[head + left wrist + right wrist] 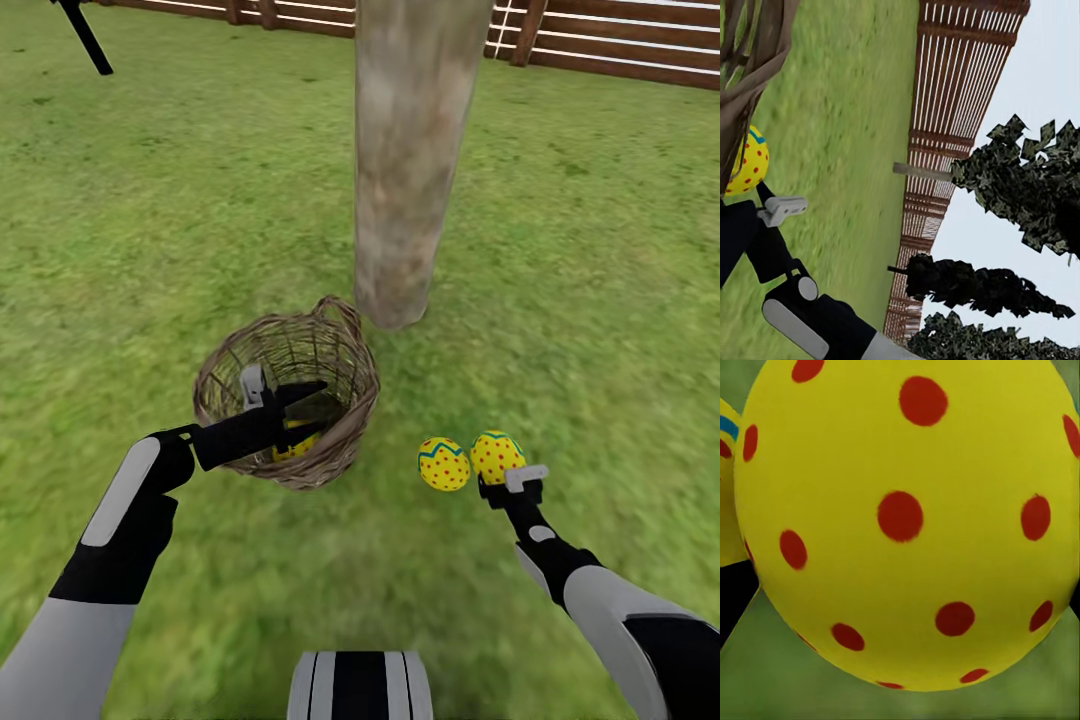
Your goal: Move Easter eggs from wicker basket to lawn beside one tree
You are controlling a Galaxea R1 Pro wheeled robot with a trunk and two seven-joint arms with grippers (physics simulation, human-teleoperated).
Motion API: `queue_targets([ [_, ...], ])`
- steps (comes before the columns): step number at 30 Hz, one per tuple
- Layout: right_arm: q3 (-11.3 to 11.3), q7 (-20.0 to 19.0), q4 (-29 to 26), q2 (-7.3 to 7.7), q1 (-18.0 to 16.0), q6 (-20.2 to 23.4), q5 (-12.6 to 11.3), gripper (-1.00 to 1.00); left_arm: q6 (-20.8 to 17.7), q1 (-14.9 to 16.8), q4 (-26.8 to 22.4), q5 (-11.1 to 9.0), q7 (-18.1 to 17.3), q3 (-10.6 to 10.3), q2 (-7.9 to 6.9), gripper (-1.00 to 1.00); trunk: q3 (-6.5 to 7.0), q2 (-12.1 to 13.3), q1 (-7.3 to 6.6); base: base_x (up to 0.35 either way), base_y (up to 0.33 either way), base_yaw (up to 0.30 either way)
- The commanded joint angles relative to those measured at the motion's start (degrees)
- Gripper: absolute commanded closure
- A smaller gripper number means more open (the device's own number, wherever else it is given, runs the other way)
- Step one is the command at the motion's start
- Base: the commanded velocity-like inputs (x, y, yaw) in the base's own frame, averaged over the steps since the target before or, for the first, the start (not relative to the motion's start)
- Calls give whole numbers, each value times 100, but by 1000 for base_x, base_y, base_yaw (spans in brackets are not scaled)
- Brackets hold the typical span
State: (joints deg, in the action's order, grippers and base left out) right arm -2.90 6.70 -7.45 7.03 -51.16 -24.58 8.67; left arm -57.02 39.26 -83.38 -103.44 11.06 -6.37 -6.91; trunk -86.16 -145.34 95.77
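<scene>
The wicker basket (345, 345) sits on the lawn (180, 220) just in front of the thick pale tree (400, 180). One Easter egg (292, 446) lies inside it, partly hidden by my left gripper (308, 410), which reaches over the rim with its jaws open above that egg. Right of the basket, a second egg (443, 465) rests on the grass. Touching it is a third egg (497, 453) (900, 517) (747, 161), low at the grass, with my right gripper (503, 482) shut on it.
A wooden fence (600, 40) (945, 112) runs along the back. A thin black trunk (85, 35) leans at the far left. Dark foliage (1020, 187) stands in front of the fence. My base (360, 685) is at the near edge.
</scene>
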Motion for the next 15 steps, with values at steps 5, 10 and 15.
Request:
queue_targets([
  [5,-45,55,82,2,-11,27,38,100,-3,-144,24,-70,46,1,2,-100,-3,-2,-1,0,0,0],
  [10,-44,68,77,-3,35,32,32,100,-3,-207,28,-71,46,4,-3,-100,-3,-2,-1,0,0,0],
  [15,-36,76,71,0,36,32,25,-100,-3,-210,26,-71,46,4,-3,-100,-3,-2,-1,0,0,0],
])
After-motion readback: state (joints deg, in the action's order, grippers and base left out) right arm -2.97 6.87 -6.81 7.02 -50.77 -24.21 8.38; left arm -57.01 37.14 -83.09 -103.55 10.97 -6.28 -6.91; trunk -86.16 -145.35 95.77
